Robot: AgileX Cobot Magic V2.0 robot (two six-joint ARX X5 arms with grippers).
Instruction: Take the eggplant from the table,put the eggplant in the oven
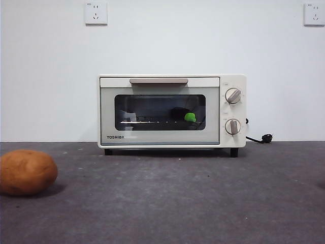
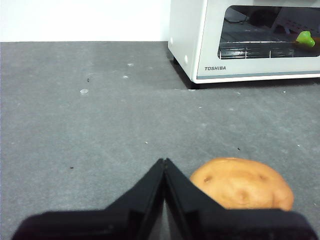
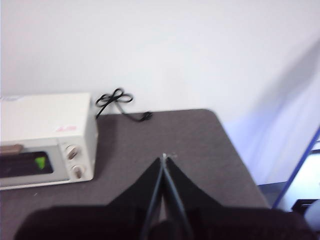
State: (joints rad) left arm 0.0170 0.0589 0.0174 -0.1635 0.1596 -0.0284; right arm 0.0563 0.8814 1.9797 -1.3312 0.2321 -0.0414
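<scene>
A: Biggest first: what's on the flat dark grey felt-like bench [image 1: 203,203]?

B: The cream-white TOSHIBA toaster oven [image 1: 171,111] at the back, door closed. Behind its dark glass lies the glossy dark-purple toy eggplant [image 1: 179,114] on the wire rack, its bright green stem cap [image 1: 190,117] the only part that shows clearly. So it looks already inside

A: And if it had to be gripped?

B: I'd guess light, stiff and slippery, being shiny toy plastic. Best taken across the thick middle of the body, not the pointed cap

A: Anything else?

B: A round orange-brown potato [image 2: 242,184] just beside the left gripper [image 2: 164,161], whose fingers are pressed together on nothing. The right gripper [image 3: 164,157] hangs high above the bench, well apart from the oven, fingers likewise closed and empty
</scene>
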